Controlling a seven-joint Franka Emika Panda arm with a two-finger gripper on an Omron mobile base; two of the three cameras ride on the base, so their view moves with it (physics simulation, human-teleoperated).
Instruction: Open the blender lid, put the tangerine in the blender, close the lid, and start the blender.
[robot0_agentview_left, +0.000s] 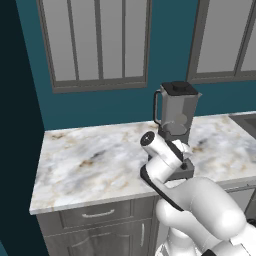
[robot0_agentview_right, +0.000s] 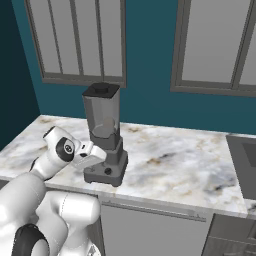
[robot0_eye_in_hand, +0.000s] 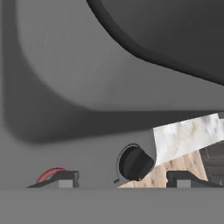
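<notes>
End effector (robot0_eye_in_hand: 120, 178), fingers spread wide, faces the blender (robot0_agentview_right: 105, 145) knob (robot0_eye_in_hand: 134, 163) on the marble desk (robot0_agentview_left: 90, 165); lid (robot0_agentview_right: 101, 90) on.

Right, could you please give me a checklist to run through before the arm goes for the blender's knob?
1. Lid closed: ok; the blender lid sits flat on top of the pitcher.
2. Fruit loaded: cannot tell; a pale round shape shows through the pitcher, its colour unreadable.
3. Blender upright on the counter: ok.
4. Gripper open: ok; in the hand view the finger tips stand wide apart.
5. Knob between the finger tips: ok, a little off centre.
6. Grip on the knob: not ok; neither tip touches it yet.
</notes>
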